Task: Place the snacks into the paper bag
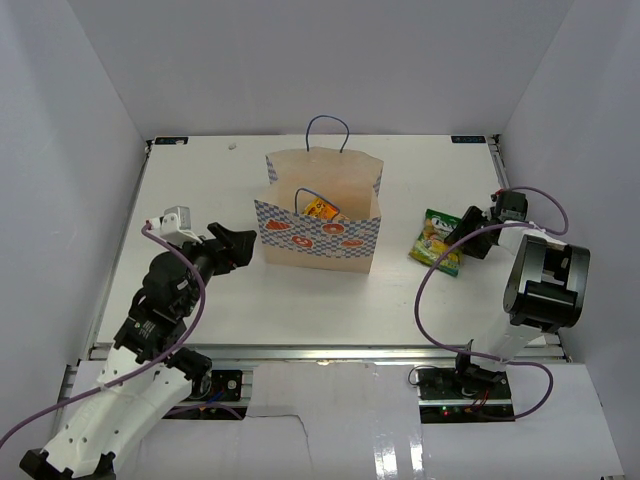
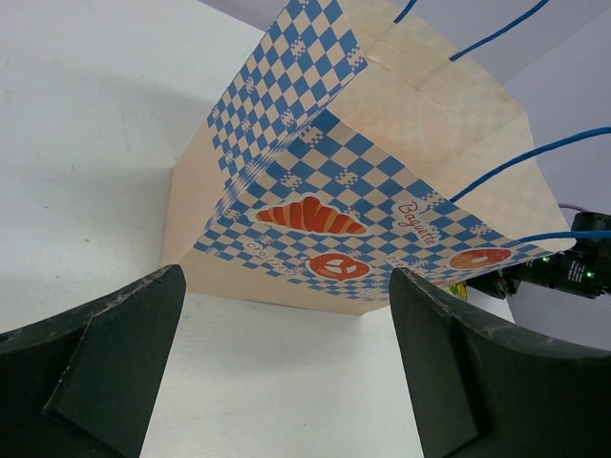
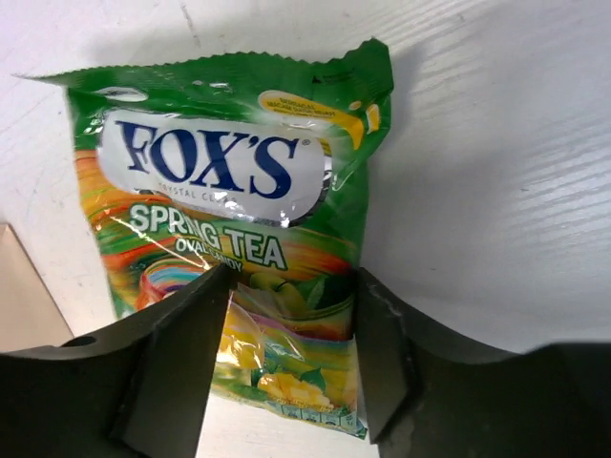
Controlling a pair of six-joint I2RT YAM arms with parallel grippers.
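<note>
Though near paper bag (image 1: 320, 243), green pouch (image 1: 436, 240) apart.

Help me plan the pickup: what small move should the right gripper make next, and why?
Probably close the right gripper on the Fox's Spring Tea pouch: its fingers stand apart over the pouch's lower half, which lies flat on the table, outside the paper bag.

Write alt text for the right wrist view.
A green Fox's Spring Tea candy pouch lies flat on a white table, its lower end between the two dark fingers of the right tool, which stand apart. A tan bag corner shows at the left edge.
</note>
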